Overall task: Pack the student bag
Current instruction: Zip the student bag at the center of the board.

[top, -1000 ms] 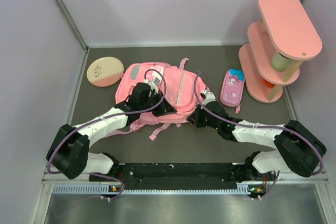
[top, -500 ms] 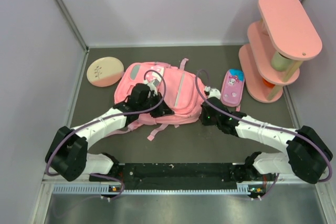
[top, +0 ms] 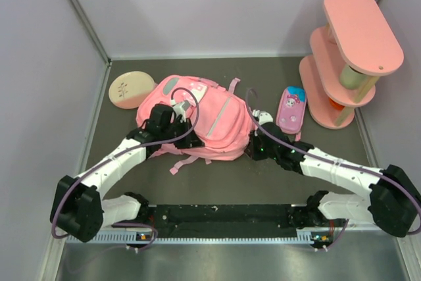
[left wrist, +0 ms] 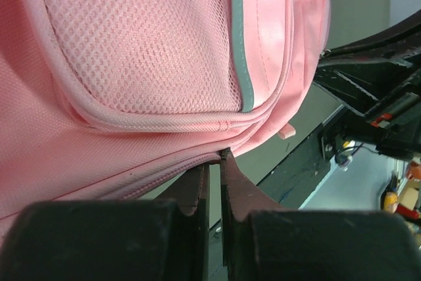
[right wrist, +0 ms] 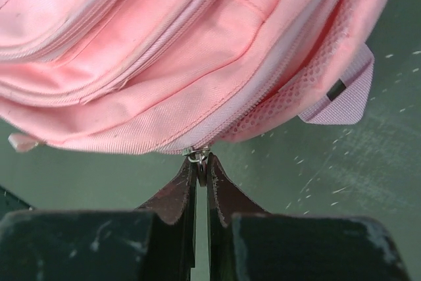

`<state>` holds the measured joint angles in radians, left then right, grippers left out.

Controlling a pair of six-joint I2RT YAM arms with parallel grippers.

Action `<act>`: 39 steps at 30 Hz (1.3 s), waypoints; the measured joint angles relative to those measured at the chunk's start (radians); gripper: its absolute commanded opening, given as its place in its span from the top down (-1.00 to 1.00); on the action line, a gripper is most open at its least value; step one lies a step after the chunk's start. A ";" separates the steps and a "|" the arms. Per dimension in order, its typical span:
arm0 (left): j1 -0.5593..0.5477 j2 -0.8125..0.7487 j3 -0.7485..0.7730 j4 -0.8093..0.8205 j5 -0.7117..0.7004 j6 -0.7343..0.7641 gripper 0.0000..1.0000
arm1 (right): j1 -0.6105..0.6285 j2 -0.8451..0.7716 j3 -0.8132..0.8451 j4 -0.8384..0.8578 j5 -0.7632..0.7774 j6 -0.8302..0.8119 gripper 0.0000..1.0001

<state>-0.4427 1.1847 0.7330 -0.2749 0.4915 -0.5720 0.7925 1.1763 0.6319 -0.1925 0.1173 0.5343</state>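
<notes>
Item: student bag (top: 197, 120), well left of pink tiered shelf (top: 348, 57); left gripper (left wrist: 214, 160) pinching its seam, right gripper (right wrist: 200, 162) clamped on zipper pull (right wrist: 197, 156); recommended: brace fabric, draw along the zipper track.

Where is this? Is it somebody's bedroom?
Probably not: it looks like a robot practice booth. Plain walls box in a dark table, two robot arms are bolted at its edge, and the pink backpack looks like a prop.

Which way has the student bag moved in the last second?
Yes, the student bag moved: its near end, loose strap included, swung left, away from the pencil case.
</notes>
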 measured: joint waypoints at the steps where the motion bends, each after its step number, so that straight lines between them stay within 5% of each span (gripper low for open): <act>1: 0.005 -0.003 0.000 -0.012 0.007 0.021 1.00 | 0.015 -0.017 -0.012 0.004 -0.010 0.000 1.00; 12: 0.013 0.075 0.079 -0.173 0.111 0.242 1.00 | 0.245 -0.048 -0.097 -0.002 0.039 0.111 1.00; 24: -0.010 0.453 0.524 -0.426 0.257 0.524 1.00 | 0.292 -0.046 -0.108 0.059 0.102 0.165 1.00; 25: -0.011 0.475 0.550 -0.445 0.248 0.538 0.92 | 0.293 -0.038 -0.108 0.066 0.104 0.167 1.00; 27: -0.008 0.488 0.564 -0.449 0.218 0.547 0.46 | 0.293 -0.015 -0.106 0.087 0.108 0.170 1.00; 28: -0.005 0.486 0.558 -0.443 0.200 0.540 0.05 | 0.293 -0.008 -0.106 0.095 0.108 0.173 1.00; 32: 0.054 0.385 0.400 -0.310 0.141 0.459 -0.65 | 0.299 0.029 -0.092 0.102 0.116 0.179 1.00; 39: 0.122 0.010 0.073 -0.119 0.029 0.180 -0.82 | 0.304 0.064 -0.071 0.095 0.126 0.184 1.00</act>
<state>-0.3210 1.1946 0.8062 -0.3939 0.5205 -0.3923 1.0966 1.2407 0.5606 -0.0971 0.2436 0.7185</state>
